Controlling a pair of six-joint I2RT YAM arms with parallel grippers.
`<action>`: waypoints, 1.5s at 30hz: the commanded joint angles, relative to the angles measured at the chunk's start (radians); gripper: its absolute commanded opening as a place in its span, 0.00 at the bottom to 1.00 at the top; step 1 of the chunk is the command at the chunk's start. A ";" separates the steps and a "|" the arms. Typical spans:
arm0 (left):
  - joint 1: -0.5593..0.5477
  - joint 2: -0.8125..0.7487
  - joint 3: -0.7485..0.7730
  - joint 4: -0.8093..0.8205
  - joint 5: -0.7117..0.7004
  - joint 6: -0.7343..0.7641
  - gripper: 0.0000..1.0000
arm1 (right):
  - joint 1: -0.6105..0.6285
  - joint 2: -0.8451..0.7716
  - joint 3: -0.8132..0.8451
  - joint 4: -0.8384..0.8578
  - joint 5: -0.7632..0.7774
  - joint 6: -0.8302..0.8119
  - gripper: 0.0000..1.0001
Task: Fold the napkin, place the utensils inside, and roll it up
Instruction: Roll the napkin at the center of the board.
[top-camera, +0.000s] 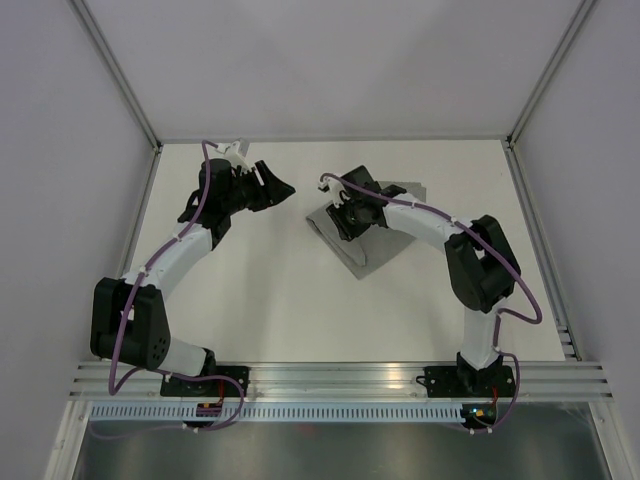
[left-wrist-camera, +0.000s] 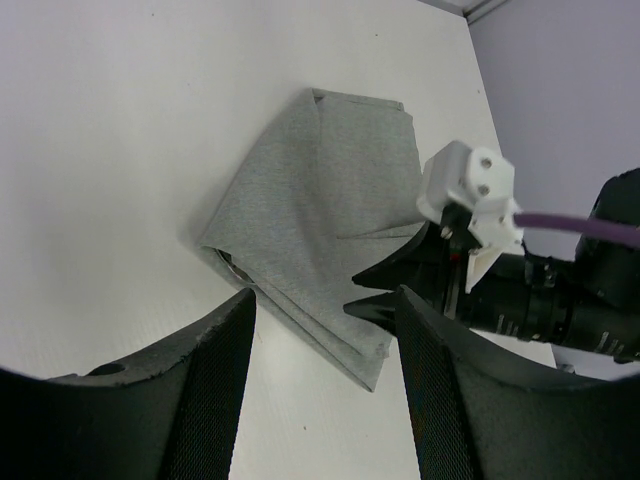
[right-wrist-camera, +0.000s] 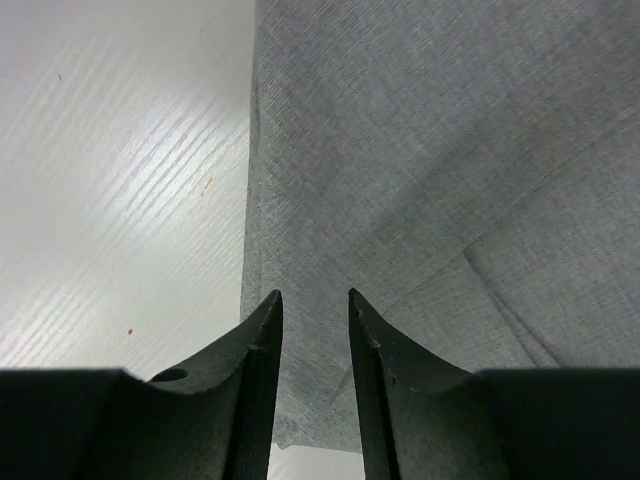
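The grey napkin (top-camera: 372, 252) lies broad and flat, one side folded over, on the white table, right of the middle. In the left wrist view the napkin (left-wrist-camera: 320, 180) shows layered edges along its lower side. My right gripper (top-camera: 342, 222) hovers low over the napkin, open, with only the napkin (right-wrist-camera: 450, 150) showing through the narrow gap between its fingers. The same right gripper (left-wrist-camera: 365, 290) points at the napkin's lower half. My left gripper (top-camera: 281, 190) is open and holds nothing, well to the left of the cloth. The utensils are hidden.
Pale walls with metal posts close in the table (top-camera: 270, 300) at the back and sides. The right arm's elbow (top-camera: 482, 262) stands right of the napkin. An aluminium rail (top-camera: 340, 378) with both arm bases runs along the near edge.
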 joint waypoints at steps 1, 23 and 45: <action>0.009 -0.022 -0.005 0.045 0.002 -0.037 0.63 | 0.044 -0.057 -0.032 0.033 0.116 -0.054 0.39; 0.028 -0.011 -0.011 0.073 0.038 -0.040 0.63 | 0.221 0.035 -0.057 0.087 0.359 -0.031 0.52; 0.035 -0.008 -0.031 0.091 0.050 -0.050 0.63 | 0.246 0.098 -0.080 0.115 0.419 -0.025 0.50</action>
